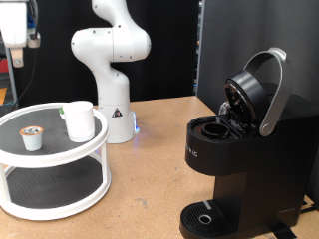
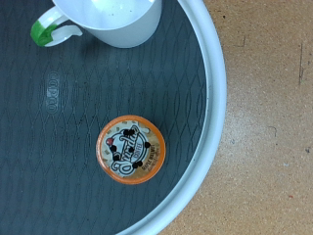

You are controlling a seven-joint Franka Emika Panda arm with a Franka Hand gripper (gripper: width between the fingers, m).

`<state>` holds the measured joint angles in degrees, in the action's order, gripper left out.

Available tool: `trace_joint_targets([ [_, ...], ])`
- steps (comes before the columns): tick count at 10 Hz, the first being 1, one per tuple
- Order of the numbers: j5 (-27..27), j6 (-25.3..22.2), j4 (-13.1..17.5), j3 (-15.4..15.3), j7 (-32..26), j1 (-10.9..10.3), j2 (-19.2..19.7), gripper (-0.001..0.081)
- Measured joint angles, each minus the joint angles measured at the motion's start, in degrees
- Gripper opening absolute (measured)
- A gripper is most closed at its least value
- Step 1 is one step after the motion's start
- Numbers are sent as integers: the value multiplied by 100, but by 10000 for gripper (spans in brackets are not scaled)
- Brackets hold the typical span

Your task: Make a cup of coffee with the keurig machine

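The work stands at its opening step, fetching the pod. The keurig machine (image 1: 239, 169) sits on the table (image 1: 150, 189) at about 4 o'clock from the white arm base (image 1: 110, 60), its silver handle (image 1: 271, 90) raised and the pod chamber (image 1: 211, 127) open and seemingly empty. The cup (image 1: 80, 121) is not at the machine. It stands on the top tier of a two-tier round tray (image 1: 50, 159), at 9 o'clock from the arm base, with the pod (image 1: 33, 136) near it at about 8 o'clock. The gripper (image 1: 20, 40) hangs high above the tray at the exterior view's 10 o'clock corner, holding nothing visible. Its fingers show only edge-on, so I cannot tell whether they are apart or together. The wrist view looks straight down on the pod (image 2: 130, 149), so this step calls for a centred descent clear of the cup (image 2: 117, 22) and the tray's rim (image 2: 210, 117).
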<state>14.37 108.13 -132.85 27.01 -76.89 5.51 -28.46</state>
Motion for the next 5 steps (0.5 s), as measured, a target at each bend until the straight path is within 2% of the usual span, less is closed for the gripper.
trace_joint_targets([
  [5,123,909,-699,90,-32,12,55,806],
])
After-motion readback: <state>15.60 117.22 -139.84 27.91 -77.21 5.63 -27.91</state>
